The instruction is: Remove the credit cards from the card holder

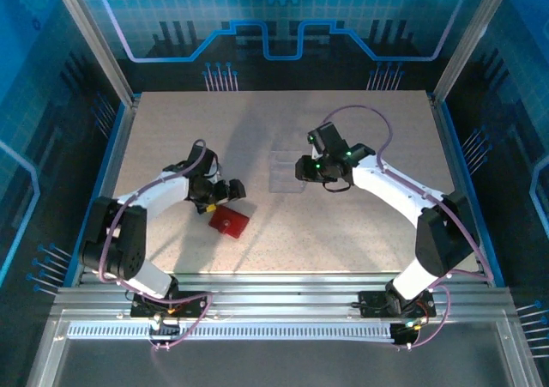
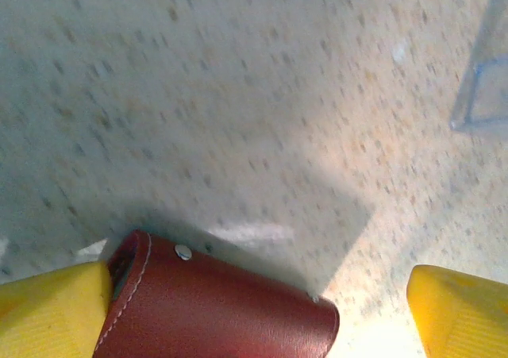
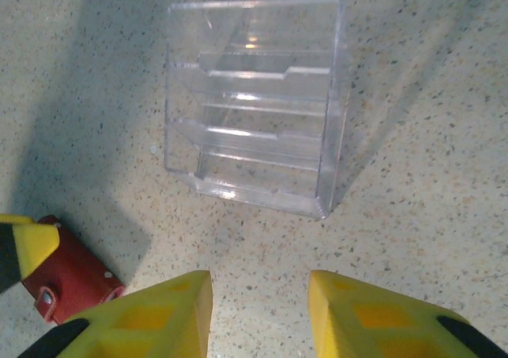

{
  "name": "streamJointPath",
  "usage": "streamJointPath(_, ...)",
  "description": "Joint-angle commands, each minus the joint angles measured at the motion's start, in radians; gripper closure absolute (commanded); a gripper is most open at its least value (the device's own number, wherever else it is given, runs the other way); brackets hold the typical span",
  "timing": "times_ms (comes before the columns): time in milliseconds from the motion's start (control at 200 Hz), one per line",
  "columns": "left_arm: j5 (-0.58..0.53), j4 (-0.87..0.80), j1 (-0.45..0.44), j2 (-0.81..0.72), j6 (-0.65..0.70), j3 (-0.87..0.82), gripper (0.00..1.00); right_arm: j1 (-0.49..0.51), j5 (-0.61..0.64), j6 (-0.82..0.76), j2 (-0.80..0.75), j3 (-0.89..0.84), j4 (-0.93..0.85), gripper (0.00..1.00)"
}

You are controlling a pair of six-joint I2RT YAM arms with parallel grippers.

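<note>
Card holder [image 1: 229, 221]: dark red, folded shut, lying near-left on the table [image 1: 343, 232]; cards unseen, presumably inside. Likely light, with a soft, smooth, leather-like cover; best pinned by its edges while the flap is opened.
Left hand [image 2: 254, 322]: spread wide, straddling the holder, gripping nothing.
Right hand [image 3: 258, 310]: half-parted, empty, beside a clear plastic stand [image 3: 254, 104] at mid-table.

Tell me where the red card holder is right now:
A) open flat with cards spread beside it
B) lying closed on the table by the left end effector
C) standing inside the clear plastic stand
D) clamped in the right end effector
B: the card holder lies closed on the table at the open left end effector, while the right end effector holds nothing and the clear stand is empty.
</note>
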Motion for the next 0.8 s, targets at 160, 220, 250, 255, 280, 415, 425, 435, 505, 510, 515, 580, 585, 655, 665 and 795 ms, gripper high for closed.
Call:
streamJointPath(160,0.062,-0.024,-0.073,-0.159,-0.132,-0.133,0.03,0.102,-0.03,0.028,-0.047,-0.05,-0.034,0.63)
streamJointPath(220,0.086,-0.011,-0.088,-0.189,-0.157,-0.162,0.03,0.123,-0.038,0.039,-0.056,-0.067,-0.032,0.63)
streamJointPath(250,0.091,-0.009,-0.099,-0.201,-0.17,-0.172,0.03,0.134,-0.04,0.047,-0.06,-0.078,-0.029,0.63)
streamJointPath(255,0.092,-0.009,-0.101,-0.202,-0.172,-0.173,0.03,0.136,-0.041,0.048,-0.062,-0.08,-0.029,0.63)
streamJointPath(280,0.096,-0.008,-0.111,-0.211,-0.18,-0.181,0.03,0.145,-0.044,0.054,-0.066,-0.089,-0.025,0.63)
streamJointPath(415,0.117,0.005,-0.174,-0.238,-0.226,-0.211,0.03,0.187,-0.041,0.087,-0.088,-0.132,-0.019,0.63)
streamJointPath(425,0.12,0.008,-0.179,-0.241,-0.23,-0.213,0.03,0.189,-0.04,0.088,-0.091,-0.136,-0.018,0.63)
streamJointPath(435,0.122,0.01,-0.184,-0.242,-0.234,-0.215,0.03,0.19,-0.04,0.092,-0.093,-0.14,-0.017,0.63)
streamJointPath(505,0.146,0.037,-0.224,-0.249,-0.267,-0.226,0.03,0.198,-0.049,0.115,-0.109,-0.174,0.004,0.63)
streamJointPath(510,0.148,0.039,-0.225,-0.25,-0.268,-0.227,0.03,0.198,-0.051,0.116,-0.111,-0.177,0.005,0.63)
streamJointPath(515,0.151,0.043,-0.228,-0.251,-0.27,-0.228,0.03,0.197,-0.052,0.118,-0.111,-0.179,0.006,0.63)
streamJointPath(580,0.179,0.073,-0.261,-0.249,-0.301,-0.234,0.03,0.197,-0.074,0.146,-0.127,-0.212,0.025,0.63)
streamJointPath(585,0.181,0.075,-0.263,-0.249,-0.304,-0.234,0.03,0.197,-0.075,0.147,-0.129,-0.214,0.026,0.63)
streamJointPath(655,0.203,0.097,-0.297,-0.246,-0.324,-0.23,0.03,0.197,-0.098,0.18,-0.147,-0.248,0.05,0.63)
streamJointPath(665,0.205,0.099,-0.3,-0.246,-0.325,-0.23,0.03,0.197,-0.101,0.183,-0.15,-0.254,0.055,0.63)
streamJointPath(795,0.143,0.053,-0.318,-0.314,-0.329,-0.198,0.04,0.204,-0.162,0.237,-0.175,-0.327,0.14,0.63)
